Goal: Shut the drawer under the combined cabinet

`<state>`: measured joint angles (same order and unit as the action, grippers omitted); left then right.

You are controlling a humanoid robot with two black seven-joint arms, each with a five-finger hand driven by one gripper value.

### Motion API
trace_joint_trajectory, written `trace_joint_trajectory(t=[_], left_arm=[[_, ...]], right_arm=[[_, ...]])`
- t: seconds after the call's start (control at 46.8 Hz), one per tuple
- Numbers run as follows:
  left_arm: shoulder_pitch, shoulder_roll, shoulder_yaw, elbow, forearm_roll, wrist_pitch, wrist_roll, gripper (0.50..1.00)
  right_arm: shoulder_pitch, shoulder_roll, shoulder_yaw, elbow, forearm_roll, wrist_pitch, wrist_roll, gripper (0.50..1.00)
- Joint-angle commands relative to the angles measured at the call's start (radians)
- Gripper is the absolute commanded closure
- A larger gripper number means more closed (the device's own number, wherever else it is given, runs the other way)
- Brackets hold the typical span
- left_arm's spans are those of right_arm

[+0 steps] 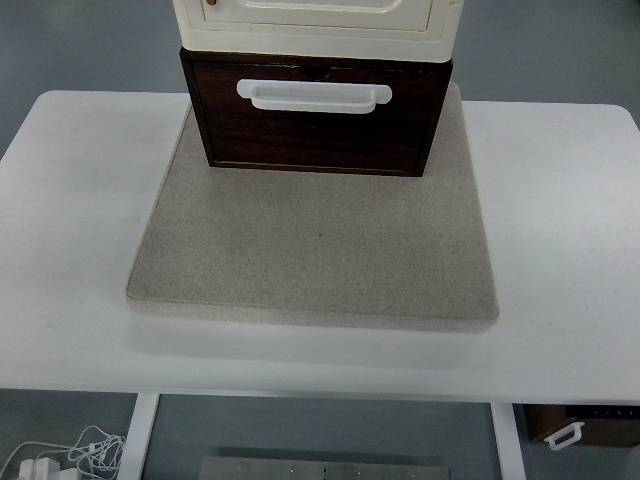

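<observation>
A dark brown wooden drawer (315, 130) with a white handle (313, 95) sits at the bottom of a combined cabinet. Its front stands roughly flush with the dark cabinet frame. A cream upper cabinet unit (315, 22) stands on top of it. The cabinet rests at the back of a grey stone-like slab (315, 255). Neither robot hand nor arm shows in the top view.
The slab lies on a white table (70, 230). Below the table's front edge are white cables (70, 455) at the left, a metal plate (325, 468) in the middle, and a brown box with a white handle (580, 428) at the right.
</observation>
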<state>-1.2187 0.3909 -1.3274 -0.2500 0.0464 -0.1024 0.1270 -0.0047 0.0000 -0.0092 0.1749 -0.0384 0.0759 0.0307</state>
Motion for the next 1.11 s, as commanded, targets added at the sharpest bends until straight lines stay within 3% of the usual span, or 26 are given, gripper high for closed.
trace_joint_trajectory(t=[0.0,0.064,0.192,0.363,0.449,1.09], left_arm=[[0.041,-0.026,0.001,-0.002,-0.026,-0.016,-0.004,0.500],[0.062,-0.053,0.001,-0.002,-0.040,-0.039,-0.015,0.500],[0.071,-0.098,0.002,0.000,-0.043,-0.094,-0.112,0.500],[0.088,-0.144,-0.001,0.001,-0.056,-0.230,-0.119,0.500],[0.100,-0.162,0.001,0.001,-0.085,-0.260,-0.121,0.500],[0.128,-0.230,0.002,0.000,-0.088,-0.263,-0.144,0.500]], right_arm=[[0.000,0.000,0.000,0.000,0.000,0.001,0.000,0.548],[0.000,0.000,0.000,0.000,0.000,0.001,0.000,0.548],[0.000,0.000,0.000,0.000,0.000,0.001,0.000,0.548],[0.000,0.000,0.002,0.000,0.000,0.001,0.000,0.548],[0.000,0.000,0.003,0.000,0.000,0.001,0.000,0.548],[-0.001,0.000,-0.002,0.000,-0.001,-0.001,-0.002,0.548]])
